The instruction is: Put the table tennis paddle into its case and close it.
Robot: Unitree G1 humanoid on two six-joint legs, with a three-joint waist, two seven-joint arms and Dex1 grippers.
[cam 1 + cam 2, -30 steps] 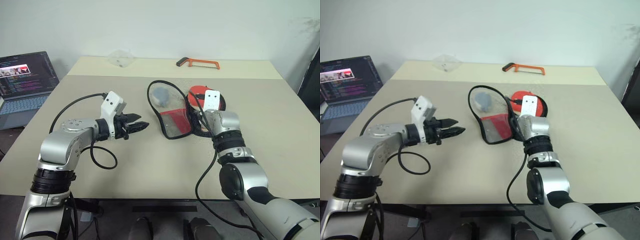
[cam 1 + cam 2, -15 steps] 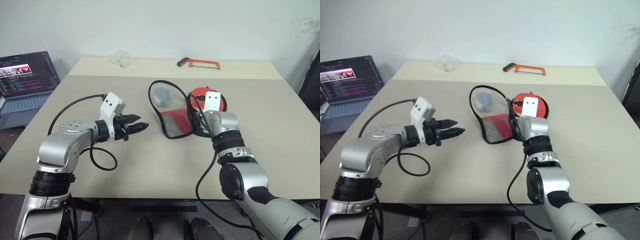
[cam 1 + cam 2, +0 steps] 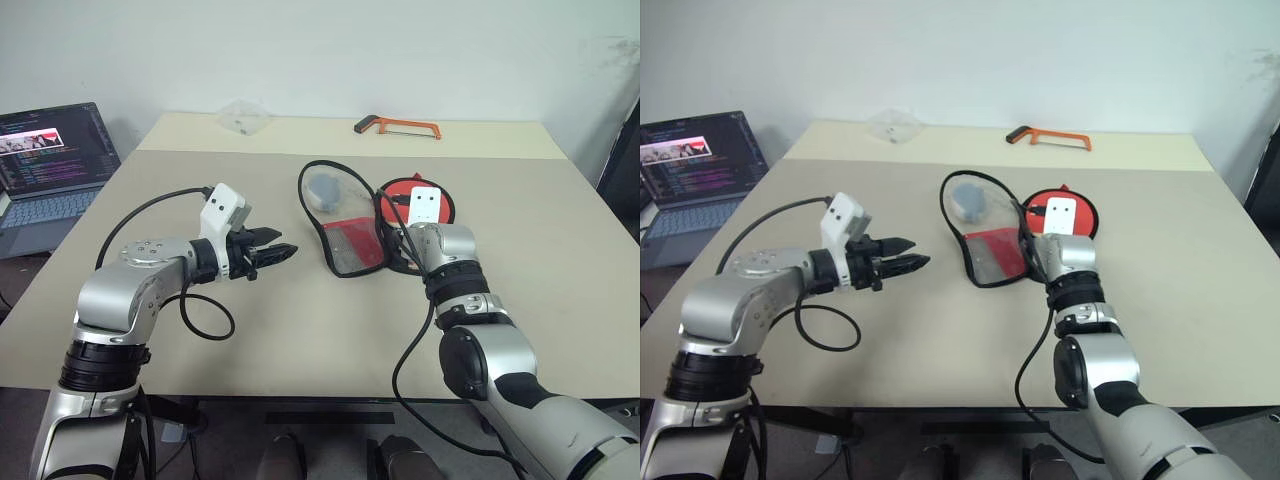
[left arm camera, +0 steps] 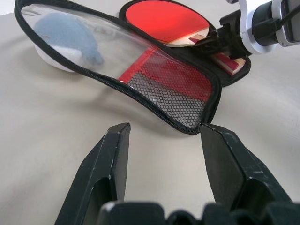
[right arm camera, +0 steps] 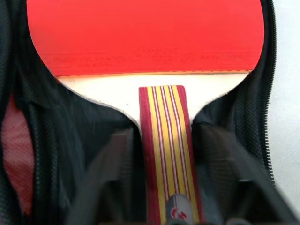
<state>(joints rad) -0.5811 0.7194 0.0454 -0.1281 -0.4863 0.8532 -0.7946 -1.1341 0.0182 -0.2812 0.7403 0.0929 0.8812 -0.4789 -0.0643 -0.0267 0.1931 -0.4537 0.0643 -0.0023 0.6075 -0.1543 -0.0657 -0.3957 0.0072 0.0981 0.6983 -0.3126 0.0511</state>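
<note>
Right wrist view shows the paddle (image 5: 145,51) lying inside the open case (image 4: 187,89), with the right claw (image 5: 164,187) released astride its handle. Left claw (image 4: 164,159) hangs open, empty; it should pin the case while the right draws back cleanly for the flap.

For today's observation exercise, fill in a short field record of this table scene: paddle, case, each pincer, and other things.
paddle: red face up, lying in the open half of the case
case: unzipped, flap folded open
right pincer: open, fingers either side of the handle
left pincer: open, holding nothing, facing the case
other things: hacksaw, laptop
</note>
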